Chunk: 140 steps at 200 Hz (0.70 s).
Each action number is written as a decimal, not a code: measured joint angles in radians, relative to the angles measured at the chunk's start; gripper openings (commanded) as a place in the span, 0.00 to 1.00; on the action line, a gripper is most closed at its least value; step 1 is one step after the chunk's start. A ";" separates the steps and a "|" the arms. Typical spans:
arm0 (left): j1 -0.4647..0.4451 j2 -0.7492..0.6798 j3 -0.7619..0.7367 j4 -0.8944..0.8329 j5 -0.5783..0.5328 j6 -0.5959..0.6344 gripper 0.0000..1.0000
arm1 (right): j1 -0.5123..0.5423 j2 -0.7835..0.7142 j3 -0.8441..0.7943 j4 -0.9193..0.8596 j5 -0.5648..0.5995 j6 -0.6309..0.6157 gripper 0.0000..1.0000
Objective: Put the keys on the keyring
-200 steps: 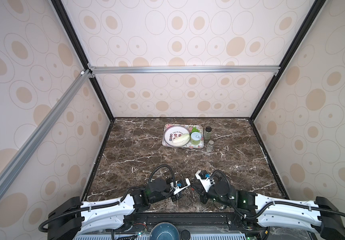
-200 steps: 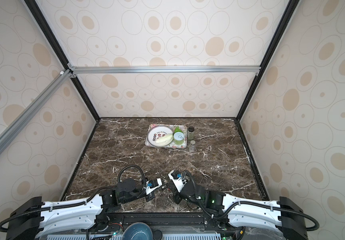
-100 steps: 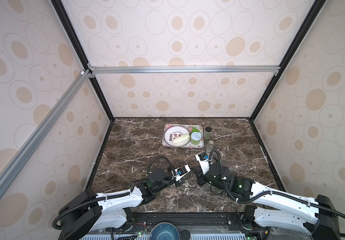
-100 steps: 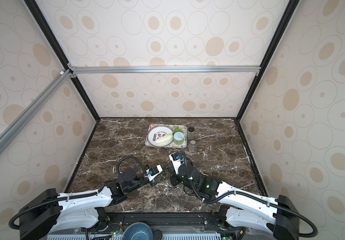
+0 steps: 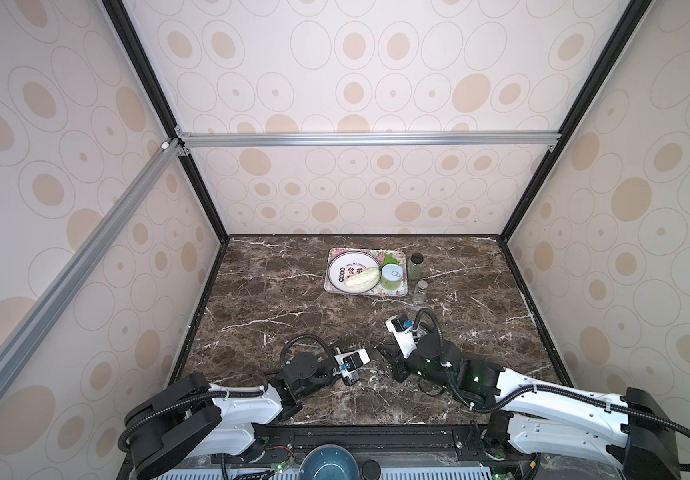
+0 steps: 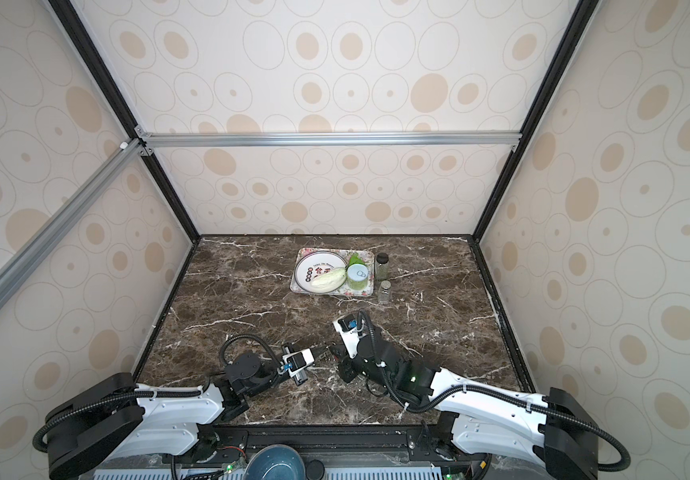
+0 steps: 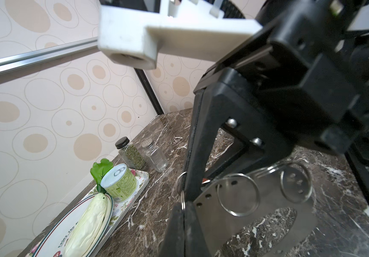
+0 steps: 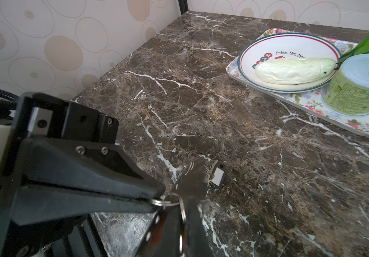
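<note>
Left wrist view: the keyring [image 7: 268,200], a flat grey plate with an oval hole, is held in the air between the grippers with two wire loops [image 7: 238,194] on its face.
Left gripper [image 7: 185,207]: jaws pressed together on the near end of the keyring.
Right gripper [image 8: 156,200]: jaws closed tight, pinching a split ring [image 8: 164,202] at the keyring's end, tip to tip with the left gripper.
Keys: the black tag with the white label [image 8: 218,175] hangs in the air just beyond the keyring; of the red-orange tag [image 7: 204,180] only a sliver shows.
In the way: the right gripper's black body fills much of the left wrist view and covers part of the keyring.
Far side: a floral tray [image 5: 366,293] holds a white plate [image 5: 339,270] with a pale cabbage [image 5: 362,277], a green can [image 5: 391,277] and a green leaf [image 5: 389,259].
Beside the tray: a black-lidded herb jar [image 5: 416,266] and a clear shaker [image 5: 420,291], both upright.
Surface: brown marble tabletop [image 5: 293,299] with white veins.
Room: walls papered in beige ovals, with an aluminium rail [image 5: 355,139] across the back.
</note>
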 measured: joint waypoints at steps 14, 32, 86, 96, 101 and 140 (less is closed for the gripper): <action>0.000 0.000 -0.003 0.015 0.009 0.000 0.00 | 0.000 -0.003 -0.003 0.007 -0.005 -0.001 0.00; 0.000 0.000 -0.011 0.025 0.014 -0.001 0.00 | 0.000 -0.003 -0.010 0.018 -0.019 -0.003 0.00; 0.000 -0.013 -0.045 0.057 0.003 -0.001 0.00 | -0.001 0.004 -0.025 0.042 -0.037 0.008 0.24; 0.000 -0.019 -0.054 0.070 -0.002 -0.002 0.00 | -0.007 0.004 -0.031 0.039 -0.019 0.006 0.29; 0.000 -0.021 -0.056 0.072 -0.007 -0.002 0.00 | -0.009 0.004 -0.034 0.037 -0.012 0.010 0.30; 0.000 -0.023 -0.063 0.105 -0.044 -0.011 0.00 | -0.013 -0.043 -0.076 0.037 0.031 0.008 0.33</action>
